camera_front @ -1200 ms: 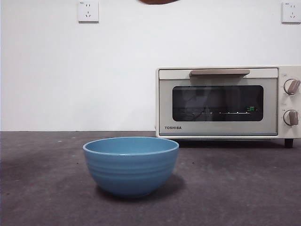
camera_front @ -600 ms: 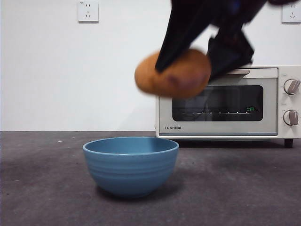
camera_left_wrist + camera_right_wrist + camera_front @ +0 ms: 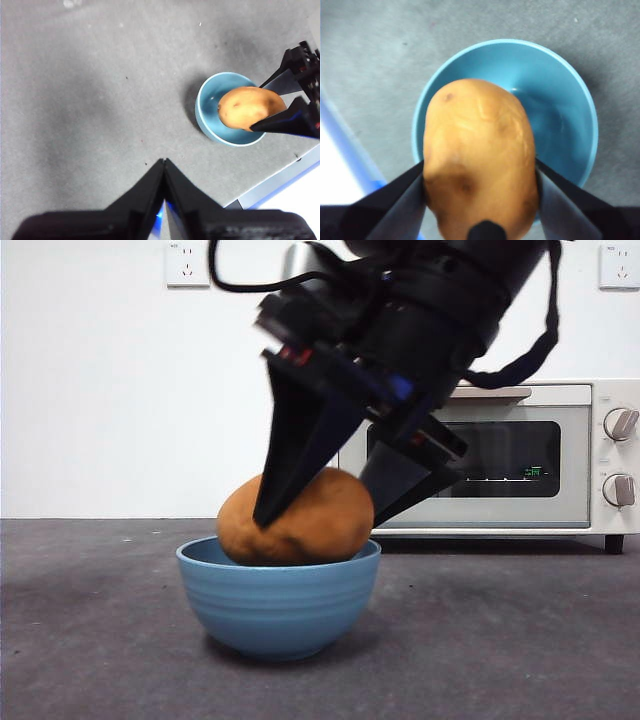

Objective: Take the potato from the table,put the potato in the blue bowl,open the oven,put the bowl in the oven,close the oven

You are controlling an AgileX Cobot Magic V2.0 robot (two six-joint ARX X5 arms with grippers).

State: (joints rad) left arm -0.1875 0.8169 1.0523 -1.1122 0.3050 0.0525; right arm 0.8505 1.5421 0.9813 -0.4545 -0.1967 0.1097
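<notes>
Potato [image 3: 300, 520] underside hidden — blue bowl [image 3: 278, 600] rim.

I am looking at a staged test bench rather than a kitchen: speckled grey table [image 3: 100, 640], bare white wall [image 3: 120, 390] carrying two sockets [image 3: 188, 264], lone Toshiba oven [image 3: 590, 455].

Dark grey speckled table [image 3: 90, 640], bearing the blue bowl [image 3: 278, 605] and, behind it, the oven [image 3: 480, 460].
</notes>
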